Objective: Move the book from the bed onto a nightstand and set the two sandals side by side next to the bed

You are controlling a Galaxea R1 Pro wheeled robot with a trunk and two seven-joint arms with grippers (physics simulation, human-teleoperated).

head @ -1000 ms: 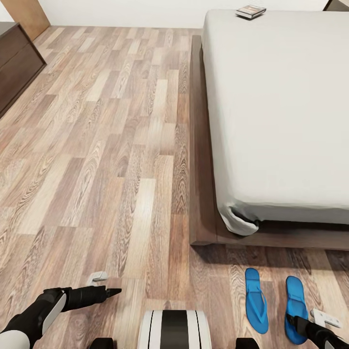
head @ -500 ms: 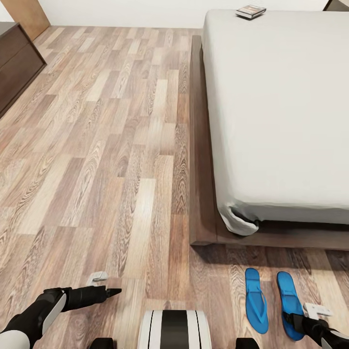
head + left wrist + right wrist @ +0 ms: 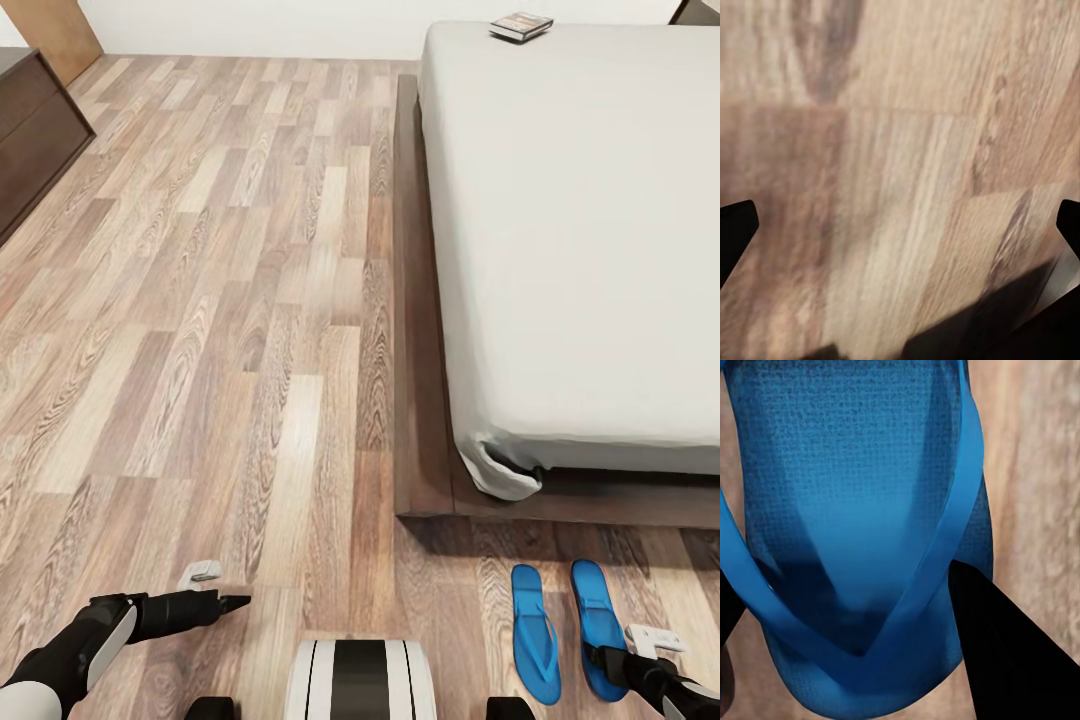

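Compared with a second ago, the right sandal (image 3: 597,625) sits closer beside the left sandal (image 3: 535,633), lower right. The right gripper (image 3: 612,660) grips its toe end; the left gripper (image 3: 222,589) hangs open. The book (image 3: 521,25) lies top of frame on the bed (image 3: 580,230).

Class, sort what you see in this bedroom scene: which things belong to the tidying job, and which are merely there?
Job:
thin dark-covered book
pale grey bed
left bright blue sandal
right bright blue sandal
right gripper

Merely there:
long dark wooden chest of drawers
brown wooden door
left gripper
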